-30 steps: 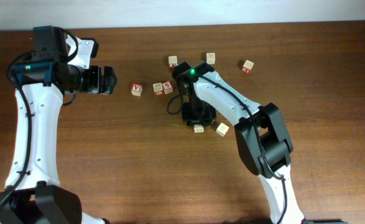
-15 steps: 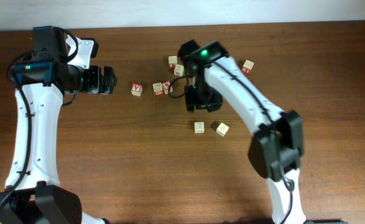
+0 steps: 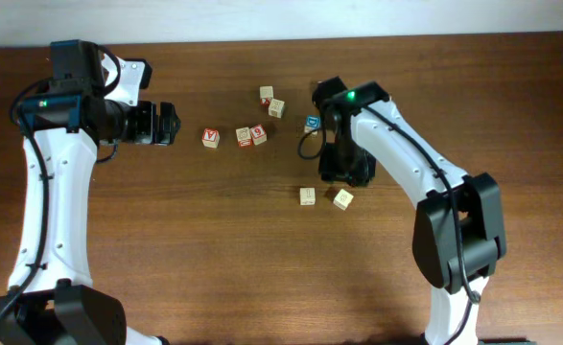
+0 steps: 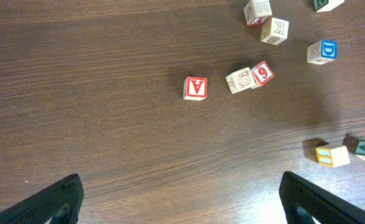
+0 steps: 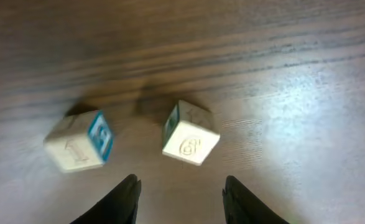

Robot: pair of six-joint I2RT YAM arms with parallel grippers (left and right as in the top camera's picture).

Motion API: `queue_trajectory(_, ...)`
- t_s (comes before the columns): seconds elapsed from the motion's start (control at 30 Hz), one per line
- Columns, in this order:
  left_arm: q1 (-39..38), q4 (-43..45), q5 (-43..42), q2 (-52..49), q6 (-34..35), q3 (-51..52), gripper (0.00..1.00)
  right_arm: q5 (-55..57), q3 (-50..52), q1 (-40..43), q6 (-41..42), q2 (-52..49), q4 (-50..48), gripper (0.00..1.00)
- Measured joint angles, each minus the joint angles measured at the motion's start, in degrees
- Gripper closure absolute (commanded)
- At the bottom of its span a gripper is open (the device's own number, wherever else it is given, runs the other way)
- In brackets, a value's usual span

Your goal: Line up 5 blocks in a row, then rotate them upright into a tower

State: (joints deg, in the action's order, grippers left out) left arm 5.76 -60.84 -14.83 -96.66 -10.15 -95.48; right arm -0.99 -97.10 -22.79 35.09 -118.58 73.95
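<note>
Pale wooden blocks lie scattered on the brown table (image 3: 166,249). The blue "D" block (image 3: 312,125) (image 4: 322,51) sits left of the right arm. The red "9" block (image 3: 258,134) (image 4: 263,73) touches a pale block (image 3: 244,136). Two more blocks (image 3: 267,94) (image 3: 276,107) lie behind them. My right gripper (image 3: 339,178) (image 5: 182,202) hovers open near two blocks (image 5: 190,132) (image 5: 79,142), and nothing is between its fingers. Those two blocks (image 3: 307,195) (image 3: 343,198) lie in front of it in the overhead view. My left gripper (image 3: 171,125) (image 4: 182,205) is wide open and holds nothing, well left of the blocks.
A cube with a red letter face (image 3: 210,138) (image 4: 195,88) lies alone to the left of the "9" block. The right arm (image 3: 406,153) crosses the table's right half and hides what lies under it. A white wall edge runs along the back.
The right arm has swung right and slightly toward the back. The blue "D" block now lies uncovered. The left arm has not moved.
</note>
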Motion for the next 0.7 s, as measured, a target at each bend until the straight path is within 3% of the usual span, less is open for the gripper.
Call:
queue_trajectory(0.33,0.0,0.02,0.0,0.0,0.0,0.0,0.01,0.48,10.21,0.42,2.69,0.0,-9.77,0.56)
queue_trajectory(0.47,-0.02,0.02,0.0,0.0,0.0,0.0,0.01,0.26,10.29,0.42,2.4,0.0,-10.1,0.62)
queue_trajectory(0.7,0.0,0.0,0.02,0.0,0.0,0.0,0.01,-3.34,10.34,0.42,-5.14,0.0,-14.03,0.62)
